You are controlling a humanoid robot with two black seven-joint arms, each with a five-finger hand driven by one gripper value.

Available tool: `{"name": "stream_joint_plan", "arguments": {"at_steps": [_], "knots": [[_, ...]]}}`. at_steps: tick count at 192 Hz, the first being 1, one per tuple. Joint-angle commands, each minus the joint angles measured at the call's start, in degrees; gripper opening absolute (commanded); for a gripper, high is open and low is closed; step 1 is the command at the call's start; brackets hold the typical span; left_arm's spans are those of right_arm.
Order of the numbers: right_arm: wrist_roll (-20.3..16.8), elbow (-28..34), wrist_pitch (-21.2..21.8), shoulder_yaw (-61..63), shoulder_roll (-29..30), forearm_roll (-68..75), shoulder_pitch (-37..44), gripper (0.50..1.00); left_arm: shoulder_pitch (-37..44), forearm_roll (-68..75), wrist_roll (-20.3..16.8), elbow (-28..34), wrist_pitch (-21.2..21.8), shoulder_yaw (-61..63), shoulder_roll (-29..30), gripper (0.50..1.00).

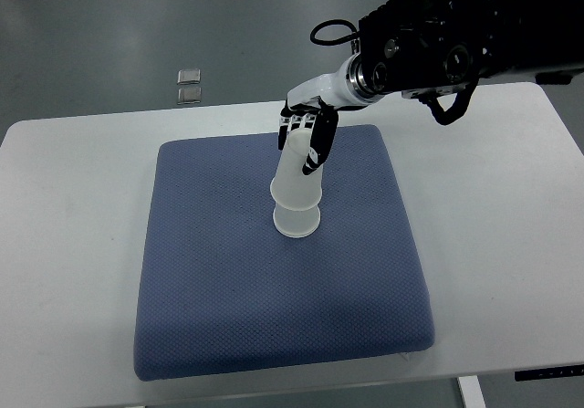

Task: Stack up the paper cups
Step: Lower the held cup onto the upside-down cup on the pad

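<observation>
White paper cups (297,193), light and crushable, are being gripped near the top by the right robot hand (306,134), fingers clamped at frame centre.

even overhead light, soft faint shadows, sharp focus, slight floor glare

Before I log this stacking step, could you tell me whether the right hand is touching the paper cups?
Touching. The top view shows the right hand with its fingers wrapped around the upper part of the stacked paper cups, no gap visible.
</observation>
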Motion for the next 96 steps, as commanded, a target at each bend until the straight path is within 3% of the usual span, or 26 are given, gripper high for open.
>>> {"name": "stream_joint_plan", "arguments": {"at_steps": [1,96], "knots": [[0.0,-0.09,-1.37,0.02,0.0,0.02,-0.9,0.797,0.0,0.0,0.0,0.0,0.01,0.0,0.0,1.0],[0.09,-3.08,-2.6,0.2,0.0,0.11,-5.64,0.807,0.0,0.0,0.0,0.0,0.01,-0.08,0.0,1.0]]}}
